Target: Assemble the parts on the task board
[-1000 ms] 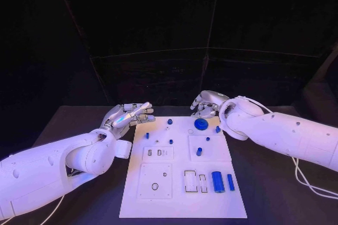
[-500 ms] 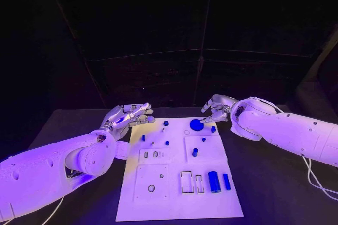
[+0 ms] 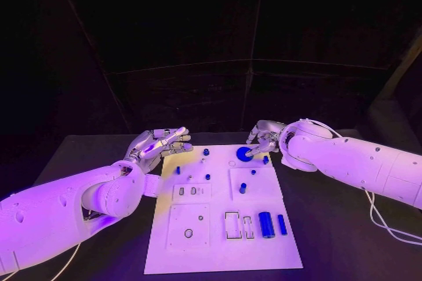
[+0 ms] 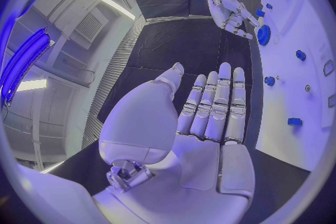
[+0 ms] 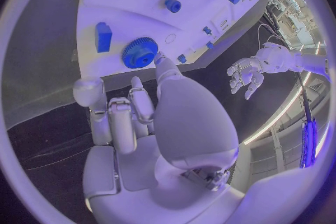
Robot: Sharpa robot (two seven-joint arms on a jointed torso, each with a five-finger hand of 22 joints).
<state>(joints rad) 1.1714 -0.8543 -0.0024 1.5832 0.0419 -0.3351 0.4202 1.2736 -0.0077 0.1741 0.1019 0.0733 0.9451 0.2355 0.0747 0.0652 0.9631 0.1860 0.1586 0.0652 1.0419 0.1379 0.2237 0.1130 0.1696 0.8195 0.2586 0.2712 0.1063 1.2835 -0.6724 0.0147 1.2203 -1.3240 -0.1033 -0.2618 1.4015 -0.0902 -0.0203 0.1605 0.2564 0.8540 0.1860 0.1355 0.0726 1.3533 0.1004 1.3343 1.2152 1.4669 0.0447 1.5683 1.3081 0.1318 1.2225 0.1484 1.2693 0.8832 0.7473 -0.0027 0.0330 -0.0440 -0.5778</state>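
Head view: we see the white task board (image 3: 224,232) mid counter (image 3: 88,153), blue gear (image 3: 244,152) near its far edge. Right hand (image 3: 264,138) sits just beside it, a fingertip seemingly touching. Left hand (image 3: 160,144) is off the board's far-left corner.

Left wrist: left hand flat, fingers straight, empty.

Right wrist: toothed gear at fingertip (image 5: 159,57), not gripped; other fingers curled.

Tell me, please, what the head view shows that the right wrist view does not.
Head view alone: the whole task board, with the two long blue cylinders lying beside empty slots at its near end. Right wrist view alone: the teeth on the blue gear and the right hand from behind, a fingertip at the gear. Both: the gear, small blue pegs and the open left hand.
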